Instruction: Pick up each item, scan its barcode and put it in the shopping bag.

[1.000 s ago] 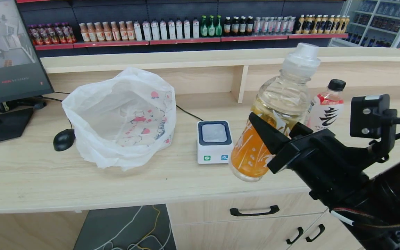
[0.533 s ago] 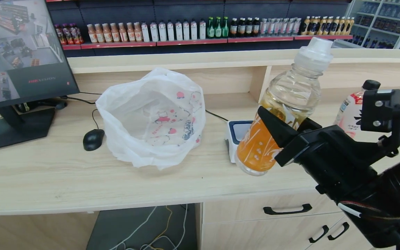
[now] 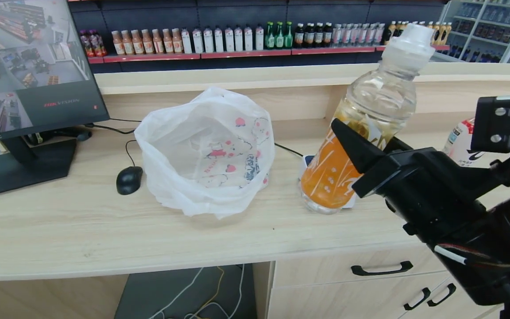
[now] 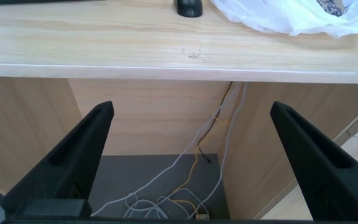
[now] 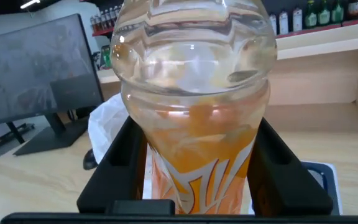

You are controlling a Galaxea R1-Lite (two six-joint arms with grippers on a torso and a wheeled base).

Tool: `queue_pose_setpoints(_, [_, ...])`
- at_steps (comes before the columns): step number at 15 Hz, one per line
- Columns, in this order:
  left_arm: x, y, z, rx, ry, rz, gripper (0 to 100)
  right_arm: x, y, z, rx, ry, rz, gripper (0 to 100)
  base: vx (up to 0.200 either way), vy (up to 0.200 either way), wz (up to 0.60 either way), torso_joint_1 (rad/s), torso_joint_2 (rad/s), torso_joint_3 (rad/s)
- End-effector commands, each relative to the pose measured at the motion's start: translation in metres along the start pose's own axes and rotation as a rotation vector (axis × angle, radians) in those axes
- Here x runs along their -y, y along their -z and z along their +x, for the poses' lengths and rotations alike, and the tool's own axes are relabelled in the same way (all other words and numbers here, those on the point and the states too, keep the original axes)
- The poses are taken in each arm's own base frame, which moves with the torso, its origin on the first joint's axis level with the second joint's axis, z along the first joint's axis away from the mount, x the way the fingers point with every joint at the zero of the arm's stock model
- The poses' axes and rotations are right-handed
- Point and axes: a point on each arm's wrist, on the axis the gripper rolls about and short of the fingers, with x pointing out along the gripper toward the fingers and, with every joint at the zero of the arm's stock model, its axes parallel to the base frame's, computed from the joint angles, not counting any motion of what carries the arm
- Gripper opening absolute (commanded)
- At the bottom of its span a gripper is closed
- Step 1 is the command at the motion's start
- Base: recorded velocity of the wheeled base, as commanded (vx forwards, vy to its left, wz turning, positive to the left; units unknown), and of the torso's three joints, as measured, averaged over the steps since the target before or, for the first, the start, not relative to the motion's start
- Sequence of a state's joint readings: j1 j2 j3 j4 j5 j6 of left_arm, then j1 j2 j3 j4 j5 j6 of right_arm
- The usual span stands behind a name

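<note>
1. Head view: the bottle [image 3: 370, 110] is held up and tilted above the scanner [image 3: 307, 160]. It is clamped around the middle of its body by the right gripper [image 3: 363, 137], whose jaws are pressed against the orange label. No barcode can be made out, so a failed read is likely if the code is turned away from the scanner window or covered by a finger. The shopping bag [image 3: 179, 115] stands open near the scanner, and its limp rim could be folded shut by the bottle's base.
2. Left wrist view: the left gripper [image 4: 194, 162] is spread wide and empty, below the counter [image 4: 104, 43] edge. The bag cannot be steadied from there.
3. Right wrist view: the bottle [image 5: 197, 93] is seen as clear, rounded plastic over an orange wrapper with white strokes. On so smooth a surface, twisting between the jaws is possible.
</note>
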State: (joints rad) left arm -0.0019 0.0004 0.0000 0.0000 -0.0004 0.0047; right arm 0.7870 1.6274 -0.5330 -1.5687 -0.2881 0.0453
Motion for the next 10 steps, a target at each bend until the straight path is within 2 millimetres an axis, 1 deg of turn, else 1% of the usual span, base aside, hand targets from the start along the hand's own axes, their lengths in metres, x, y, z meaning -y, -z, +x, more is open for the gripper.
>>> queue_pose_setpoints(1, [0.000, 0.000, 0.000, 0.000, -0.001, 0.000, 100, -0.001, -0.008, 0.008, 0.045, 0.006, 0.054, 0, 0.000, 0.000, 0.00, 0.000, 0.00, 0.000])
queue_pose_setpoints(3, [0.000, 0.000, 0.000, 0.000, 0.001, 0.000, 100, 0.009, -0.008, 0.018, 0.068, 0.044, 0.101, 0, 0.000, 0.000, 0.00, 0.000, 0.00, 0.000])
queue_pose_setpoints(5, [0.000, 0.000, 0.000, 0.000, 0.001, 0.000, 100, 0.018, -0.007, 0.030, 0.097, 0.071, 0.197, 0, 0.000, 0.000, 0.00, 0.000, 0.00, 0.000])
queue_pose_setpoints(6, [0.000, 0.000, 0.000, 0.000, -0.001, 0.000, 100, 0.026, -0.001, 0.032, 0.090, 0.094, 0.310, 0, 0.000, 0.000, 0.00, 0.000, 0.00, 0.000])
queue_pose_setpoints(7, [0.000, 0.000, 0.000, 0.000, -0.001, 0.000, 100, 0.035, 0.004, 0.035, 0.088, 0.120, 0.365, 0, 0.000, 0.000, 0.00, 0.000, 0.00, 0.000])
queue_pose_setpoints(10, [0.000, 0.000, 0.000, 0.000, -0.001, 0.000, 100, 0.041, 0.013, 0.039, 0.069, 0.157, 0.497, 0, 0.000, 0.000, 0.00, 0.000, 0.00, 0.000])
